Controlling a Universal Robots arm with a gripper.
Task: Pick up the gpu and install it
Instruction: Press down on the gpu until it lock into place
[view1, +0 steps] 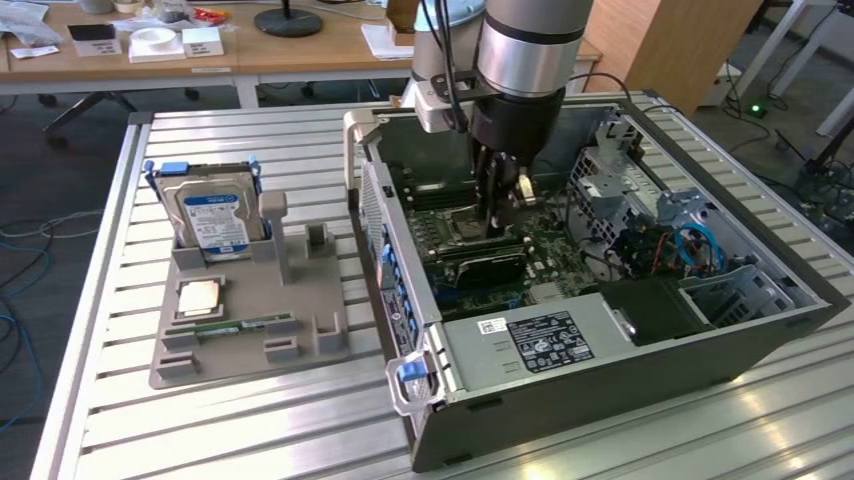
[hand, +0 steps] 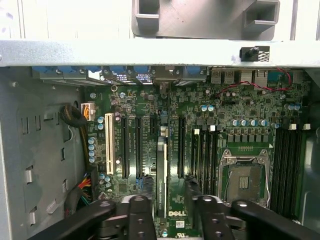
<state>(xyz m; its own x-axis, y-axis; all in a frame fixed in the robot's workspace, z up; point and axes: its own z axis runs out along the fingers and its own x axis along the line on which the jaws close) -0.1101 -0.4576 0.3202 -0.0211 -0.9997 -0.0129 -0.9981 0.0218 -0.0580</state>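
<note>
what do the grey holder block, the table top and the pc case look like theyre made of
Holder block: matte grey plastic by the look, with dull, uniform, moulded-looking posts and slots; possibly printed.
Table top: pale metal slats, probably aluminium, with long parallel grooves and soft sheen.
PC case: sheet metal, grey inside with punched holes, dark outside.

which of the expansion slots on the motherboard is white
The white slot is the outermost of the row, closest to the bundled cables. The other slots beside it, such as its neighbour, are all black.
</note>
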